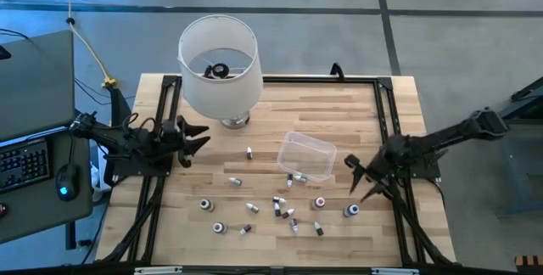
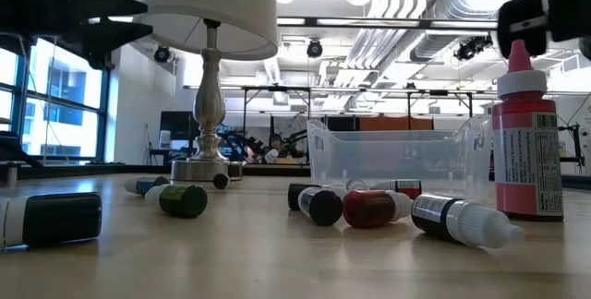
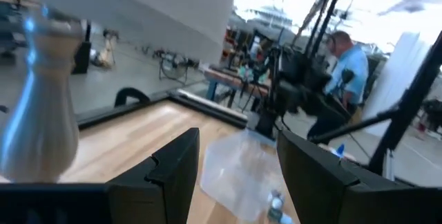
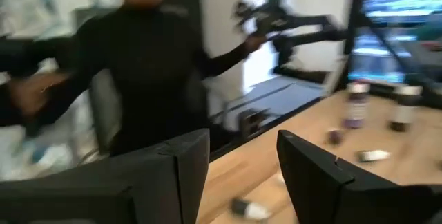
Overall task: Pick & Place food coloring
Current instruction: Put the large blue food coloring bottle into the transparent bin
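Note:
Several tiny food coloring bottles (image 1: 277,200) are scattered on the wooden table's near half, some upright on their bases like the red one (image 2: 528,142), some lying on their sides (image 2: 369,209). Two bottles (image 1: 295,178) lie at the near edge of the clear tub (image 1: 307,156). My left gripper (image 1: 199,139) hovers open at the table's left side, near the lamp; its wrist view shows the open fingers (image 3: 238,175) facing the tub (image 3: 242,169). My right gripper (image 1: 356,179) hovers open right of the tub, above the bottles; its wrist view (image 4: 242,175) shows bottles (image 4: 356,103) beyond.
A white-shaded lamp (image 1: 219,63) stands on its metal base (image 2: 208,165) at the far left of the table. A black frame runs along the table's edges (image 1: 386,122). A monitor, keyboard and mouse (image 1: 64,192) sit left of the table. People (image 4: 152,65) are beyond it.

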Motion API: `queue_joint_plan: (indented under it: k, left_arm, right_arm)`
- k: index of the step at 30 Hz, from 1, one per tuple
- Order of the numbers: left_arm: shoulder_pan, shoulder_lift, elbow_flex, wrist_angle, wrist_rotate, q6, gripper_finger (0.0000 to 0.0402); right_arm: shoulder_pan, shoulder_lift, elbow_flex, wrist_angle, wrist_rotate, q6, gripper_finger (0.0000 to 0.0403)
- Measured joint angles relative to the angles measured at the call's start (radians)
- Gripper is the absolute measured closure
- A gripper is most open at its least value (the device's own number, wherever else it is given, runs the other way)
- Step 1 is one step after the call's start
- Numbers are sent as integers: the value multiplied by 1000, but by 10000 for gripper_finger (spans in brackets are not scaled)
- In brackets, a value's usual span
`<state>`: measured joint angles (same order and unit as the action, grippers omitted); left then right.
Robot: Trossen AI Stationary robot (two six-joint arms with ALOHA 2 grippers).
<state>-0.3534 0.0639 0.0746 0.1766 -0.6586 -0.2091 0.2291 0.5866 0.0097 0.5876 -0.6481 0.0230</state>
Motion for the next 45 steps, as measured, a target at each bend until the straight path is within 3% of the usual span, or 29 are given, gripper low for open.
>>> queue_joint_plan:
  k: [8,20,28,36,45]
  left_arm:
    - [0,0,1,16,-60,2,207]
    - [0,0,2,16,-121,2,207]
    - [0,0,2,17,-145,2,207]
    - [0,0,3,17,-149,2,207]
    - [0,0,3,17,-148,-5,207]
  right_arm:
    - [80,94,0,-16,80,-89,238]
    - [169,225,0,-22,73,-106,238]
    - [187,297,0,-21,183,-112,238]
    - [187,344,0,-10,175,-104,238]
    - [187,381,0,-1,122,-97,298]
